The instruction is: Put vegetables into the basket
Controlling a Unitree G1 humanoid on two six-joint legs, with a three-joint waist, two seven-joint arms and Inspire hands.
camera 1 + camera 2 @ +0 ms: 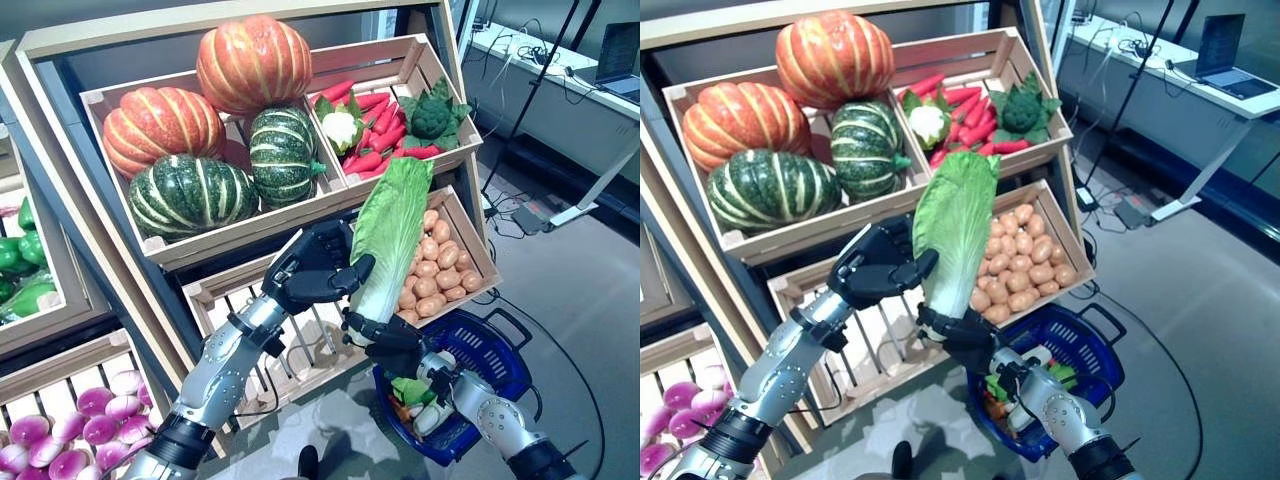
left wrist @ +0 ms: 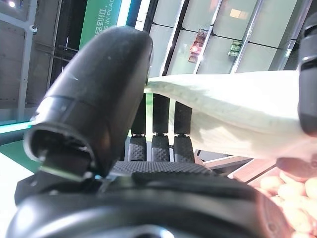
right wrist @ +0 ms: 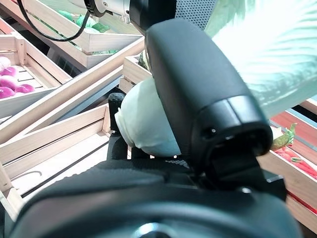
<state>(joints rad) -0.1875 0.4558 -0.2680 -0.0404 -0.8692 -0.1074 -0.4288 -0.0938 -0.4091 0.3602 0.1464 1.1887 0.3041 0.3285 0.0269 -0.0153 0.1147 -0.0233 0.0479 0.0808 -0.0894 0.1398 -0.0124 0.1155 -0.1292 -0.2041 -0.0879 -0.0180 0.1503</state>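
Note:
A long napa cabbage (image 1: 390, 220) with a white stalk and green leaves stands upright in front of the wooden stand, above and to the left of the blue basket (image 1: 488, 352). My left hand (image 1: 310, 265) is curled round its middle, thumb across the stalk; the left wrist view shows the pale stalk (image 2: 237, 109) between thumb and fingers. My right hand (image 1: 390, 340) is curled round its base, which shows in the right wrist view (image 3: 143, 124). The basket stands on the floor at the lower right, with green, orange and white vegetables (image 1: 412, 397) in it.
The wooden stand (image 1: 250, 235) with its crates rises close behind both hands. A crate of small tan potatoes (image 1: 440, 265) is right beside the cabbage. A table (image 1: 560, 85) with a laptop stands at the back right, with cables on the floor below it.

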